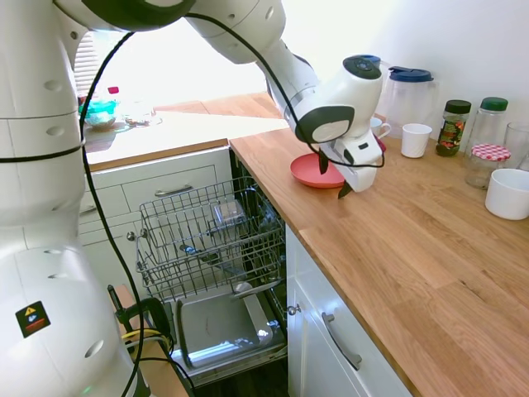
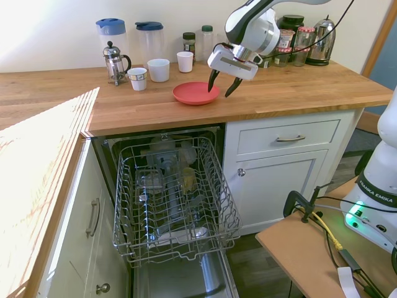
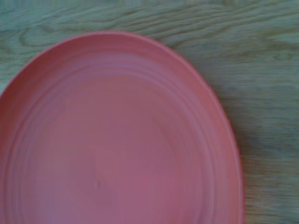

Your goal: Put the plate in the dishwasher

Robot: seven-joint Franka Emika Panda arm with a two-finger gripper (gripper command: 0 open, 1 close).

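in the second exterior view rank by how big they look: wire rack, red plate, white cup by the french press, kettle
1. wire rack, by far the largest, though it is also nearest the camera
2. red plate
3. kettle
4. white cup

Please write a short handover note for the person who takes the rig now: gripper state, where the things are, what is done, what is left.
Gripper: open, empty, hanging over the right edge of the plate.
Plate: flat on the wooden counter, above the dishwasher.
Dishwasher: door down, wire rack pulled out, some items already inside.
Done: approach only.
Left: grasp the plate, carry it down, set it in the rack.
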